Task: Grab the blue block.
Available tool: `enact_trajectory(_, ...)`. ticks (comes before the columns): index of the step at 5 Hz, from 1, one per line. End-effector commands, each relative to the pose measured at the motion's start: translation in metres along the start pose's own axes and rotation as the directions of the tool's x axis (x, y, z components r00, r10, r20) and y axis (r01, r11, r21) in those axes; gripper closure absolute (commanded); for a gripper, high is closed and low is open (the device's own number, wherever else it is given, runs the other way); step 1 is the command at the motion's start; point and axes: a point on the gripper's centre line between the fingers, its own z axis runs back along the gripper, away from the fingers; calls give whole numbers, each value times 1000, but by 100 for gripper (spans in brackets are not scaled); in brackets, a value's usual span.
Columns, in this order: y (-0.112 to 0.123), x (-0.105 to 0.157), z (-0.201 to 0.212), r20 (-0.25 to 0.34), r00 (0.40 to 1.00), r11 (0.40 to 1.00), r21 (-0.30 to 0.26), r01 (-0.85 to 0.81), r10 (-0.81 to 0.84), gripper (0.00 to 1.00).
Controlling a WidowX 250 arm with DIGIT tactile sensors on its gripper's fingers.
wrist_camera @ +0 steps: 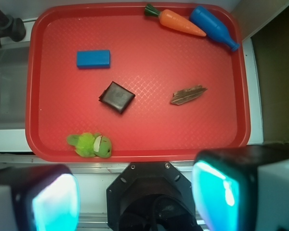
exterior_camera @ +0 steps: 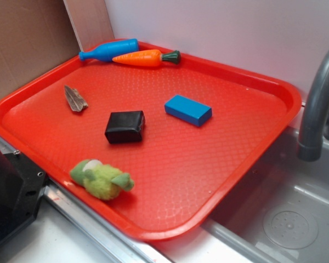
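Red plastic tray point(exterior_camera: 252, 164) fills most of the exterior frame, beside a grey sink point(exterior_camera: 296, 219). Blue bottle toy point(exterior_camera: 108, 49) and carrot point(exterior_camera: 145, 57) lie touching at upper left. Blue block point(exterior_camera: 188, 109) lies flat right of centre, near the black block point(exterior_camera: 125, 126). Green plush point(exterior_camera: 101, 179) at lower left. Pincer point(wrist_camera: 135, 197) spread wide, holding nothing, low in wrist view.

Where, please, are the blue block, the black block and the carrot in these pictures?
blue block point(exterior_camera: 188, 109): exterior view, top face.
black block point(wrist_camera: 116, 97): wrist view, top face.
carrot point(exterior_camera: 138, 57): exterior view, orange body.
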Motion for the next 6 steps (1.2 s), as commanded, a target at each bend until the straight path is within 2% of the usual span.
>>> enact_trajectory(1, 0, 0, 0, 0, 1000, 1000, 0, 0, 0, 0)
enact_trajectory(2, -24, 44, -47, 13, 969, 969, -26, 247, -246, 0)
enact_trajectory(3, -42, 83, -85, 11, 877, 877, -21, 481, -481, 0)
enact_trajectory(4, -46, 105, -117, -40, 728, 729, -38, 683, -684, 0)
enact_trajectory(5, -47, 120, -146, 15, 540, 540, -28, 841, -841, 0)
enact_trajectory(6, -47, 129, -170, 19, 436, 436, -9, 900, -900, 0)
